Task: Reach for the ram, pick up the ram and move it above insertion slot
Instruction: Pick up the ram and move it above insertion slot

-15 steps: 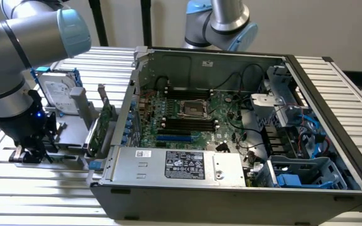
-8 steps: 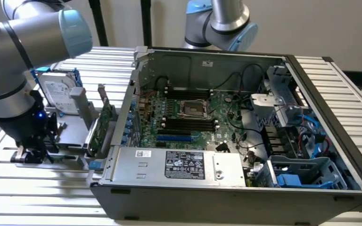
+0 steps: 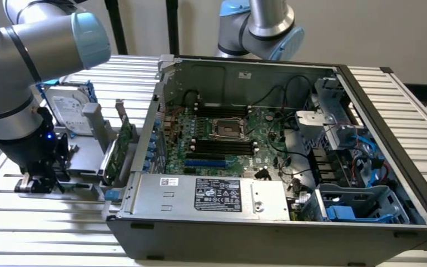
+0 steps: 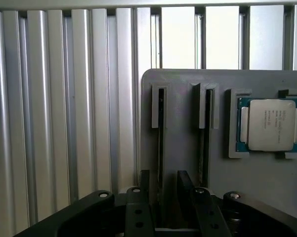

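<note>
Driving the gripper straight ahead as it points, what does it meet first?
Probably the ram, on edge in the grey holder, in line between the open jaws of the gripper; depth is unclear.

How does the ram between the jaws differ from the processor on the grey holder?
The ram stands on edge, showing only a thin dark line; the processor lies flat, its silver lid showing. The ram is long and narrow; the processor is squarish. Both sit in the grey holder.
</note>
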Motion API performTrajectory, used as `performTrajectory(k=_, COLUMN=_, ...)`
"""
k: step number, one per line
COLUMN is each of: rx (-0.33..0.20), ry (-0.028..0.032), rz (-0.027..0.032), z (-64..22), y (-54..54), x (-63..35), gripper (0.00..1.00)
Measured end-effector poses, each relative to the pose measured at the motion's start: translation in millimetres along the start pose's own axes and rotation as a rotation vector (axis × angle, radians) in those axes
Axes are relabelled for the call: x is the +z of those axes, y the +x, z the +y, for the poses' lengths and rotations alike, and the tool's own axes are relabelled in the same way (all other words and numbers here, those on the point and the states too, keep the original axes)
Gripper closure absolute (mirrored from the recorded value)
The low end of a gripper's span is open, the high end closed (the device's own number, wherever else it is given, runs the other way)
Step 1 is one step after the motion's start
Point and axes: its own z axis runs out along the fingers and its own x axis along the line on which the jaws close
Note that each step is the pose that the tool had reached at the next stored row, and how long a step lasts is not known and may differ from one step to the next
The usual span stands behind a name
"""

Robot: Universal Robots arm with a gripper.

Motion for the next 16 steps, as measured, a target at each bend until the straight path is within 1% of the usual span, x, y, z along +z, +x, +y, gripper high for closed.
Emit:
performTrajectory(k=1, rx=-0.001, ry=-0.0003, rz=0.0001, z=0.0, y=0.0, x=0.0, gripper=0.66)
performTrajectory(k=2, rx=-0.001, ry=-0.0005, rz=0.0002, z=0.0, y=0.0, x=0.0, gripper=0.66)
performTrajectory(k=3, rx=-0.001, ry=-0.0006, rz=0.0001, z=-0.1, y=0.0, x=0.0, gripper=0.73)
performTrajectory(k=7, rx=-0.001, ry=-0.0008, rz=0.0001, z=-0.1, y=0.0, x=0.0, gripper=0.73)
performTrajectory(k=8, rx=-0.001, ry=-0.0007, rz=0.0001, z=-0.1, y=0.0, x=0.1, gripper=0.75)
performTrajectory(k=10, rx=-0.001, ry=-0.0008, rz=0.0001, z=-0.1, y=0.0, x=0.1, gripper=0.75)
performTrajectory(k=11, rx=-0.001, ry=-0.0008, rz=0.0001, z=-0.1, y=0.0, x=0.1, gripper=0.82)
performTrajectory(k=15, rx=-0.001, ry=-0.0009, rz=0.0002, z=-0.1, y=0.0, x=0.0, gripper=0.82)
performTrajectory(k=16, rx=-0.001, ry=-0.0008, rz=0.0002, z=-0.1, y=0.0, x=0.0, gripper=0.84)
